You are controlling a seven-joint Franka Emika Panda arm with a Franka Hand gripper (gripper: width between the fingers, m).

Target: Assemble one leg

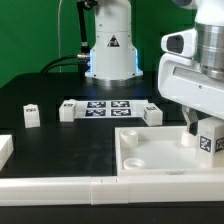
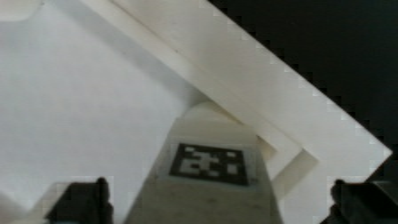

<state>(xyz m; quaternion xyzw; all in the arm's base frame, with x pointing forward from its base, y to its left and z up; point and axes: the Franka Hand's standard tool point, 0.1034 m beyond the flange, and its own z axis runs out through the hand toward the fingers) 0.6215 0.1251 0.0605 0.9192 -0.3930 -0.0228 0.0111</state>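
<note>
four small white plastic leg blocks with black-and-white tags are out on the black table. one of them (image 1: 211, 138) is right under me, in the corner of the large white square tray with the raised rim (image 1: 150, 172), on the exterior view's right. that one is my leg for this step, i judge.

my two-finger gripper (image 1: 203, 128) is down over that leg, and from the side a dark finger shows below my white housing. the wrist view helps more: my gripper (image 2: 217, 205) has its dark fingers (image 2: 80, 200) standing well apart, one on each side, with the leg (image 2: 217, 160) upright between them, tag facing the camera. nothing is pressing on the block that i can see, so i call my jaws apart, not clamped on it.

why here? the tray rim meets in a corner just behind the leg, and that corner looks like the seat where a leg belongs.

the other blocks wait by the marker board (image 1: 108, 106): one (image 1: 68, 110) and another (image 1: 152, 113) touching its ends, a third (image 1: 31, 116) apart toward the exterior view's left. whether my leg is fully seated, i cannot tell.
</note>
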